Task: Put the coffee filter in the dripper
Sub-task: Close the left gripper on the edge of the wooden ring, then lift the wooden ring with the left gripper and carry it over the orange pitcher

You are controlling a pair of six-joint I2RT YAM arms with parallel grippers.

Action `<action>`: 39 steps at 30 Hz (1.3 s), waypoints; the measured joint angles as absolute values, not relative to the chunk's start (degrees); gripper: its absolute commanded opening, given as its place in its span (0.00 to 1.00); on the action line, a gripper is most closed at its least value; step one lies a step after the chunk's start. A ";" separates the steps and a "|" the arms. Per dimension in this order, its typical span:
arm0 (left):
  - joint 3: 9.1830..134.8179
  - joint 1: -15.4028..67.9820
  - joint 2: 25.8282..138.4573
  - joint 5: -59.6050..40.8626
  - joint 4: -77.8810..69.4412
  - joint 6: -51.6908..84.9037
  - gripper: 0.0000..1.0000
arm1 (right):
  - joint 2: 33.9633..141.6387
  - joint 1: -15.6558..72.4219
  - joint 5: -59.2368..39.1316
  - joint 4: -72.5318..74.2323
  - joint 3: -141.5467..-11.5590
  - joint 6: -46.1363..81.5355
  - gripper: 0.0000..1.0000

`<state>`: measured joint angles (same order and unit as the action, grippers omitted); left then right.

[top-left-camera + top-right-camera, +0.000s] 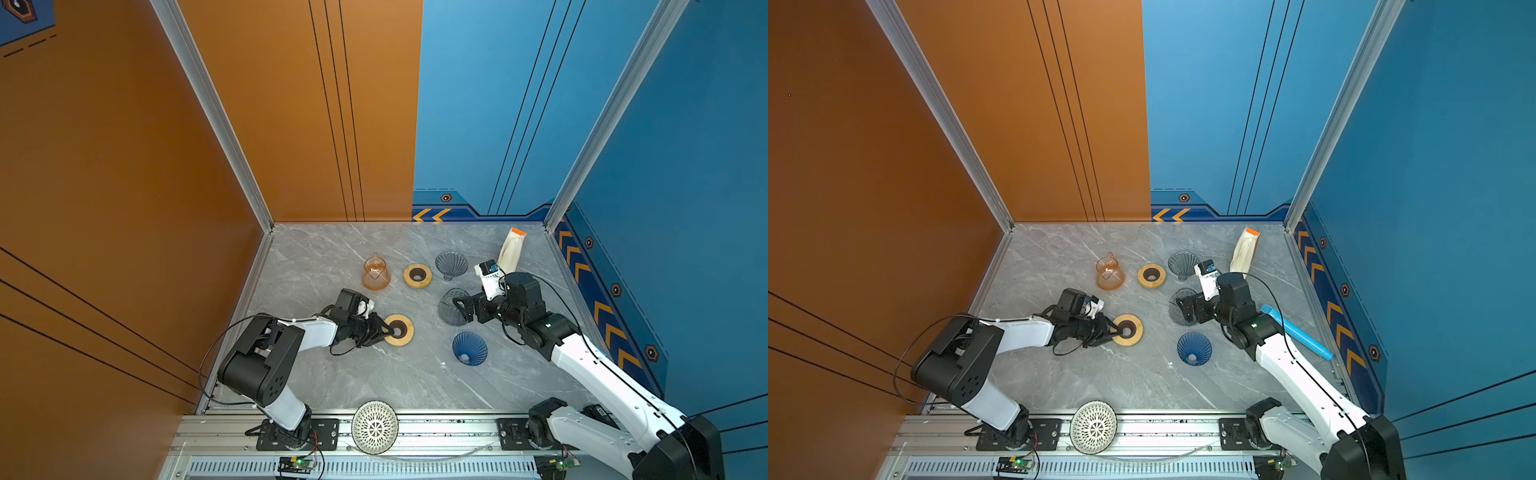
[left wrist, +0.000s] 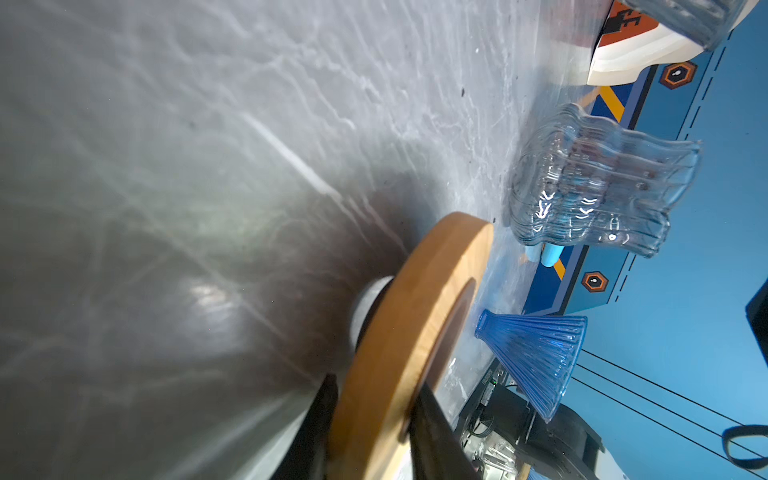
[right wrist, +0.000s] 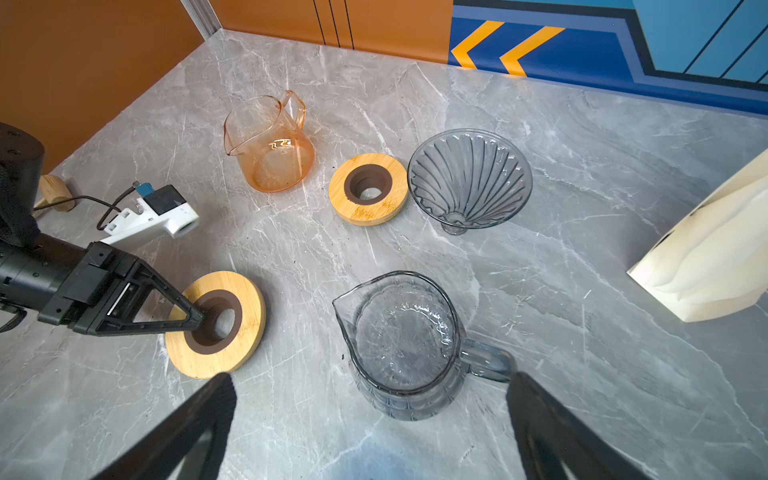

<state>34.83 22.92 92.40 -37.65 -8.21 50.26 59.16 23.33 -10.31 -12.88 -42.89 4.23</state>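
The coffee filter is a cream pack (image 1: 512, 249) (image 3: 715, 257) leaning at the back right. A grey glass dripper (image 1: 451, 265) (image 3: 469, 178) stands near it, and a blue ribbed dripper (image 1: 469, 348) (image 2: 536, 357) stands further forward. My left gripper (image 1: 392, 330) (image 2: 376, 388) is shut on a wooden ring (image 1: 400, 330) (image 3: 232, 328), with one finger in its hole and the other outside its rim. My right gripper (image 1: 461, 309) (image 3: 370, 384) hangs open above a grey glass pitcher (image 3: 403, 345), holding nothing.
An orange glass pitcher (image 1: 376, 274) and a second wooden ring (image 1: 417, 275) sit at the back. A white lattice bowl (image 1: 375, 427) rests on the front rail. A light blue flat tool (image 1: 1296, 332) lies by the right wall.
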 measured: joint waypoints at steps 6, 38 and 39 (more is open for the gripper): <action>35.05 22.96 92.25 -37.87 -8.40 50.68 0.09 | 58.92 23.38 -10.28 -12.88 -42.89 4.23 1.00; 58.72 21.41 86.04 -40.56 8.43 40.10 0.00 | 57.74 25.76 -7.62 -9.17 -42.76 3.88 1.00; 60.40 20.78 86.61 -40.56 8.80 39.66 0.00 | 57.60 26.04 -7.22 -8.86 -42.68 3.90 1.00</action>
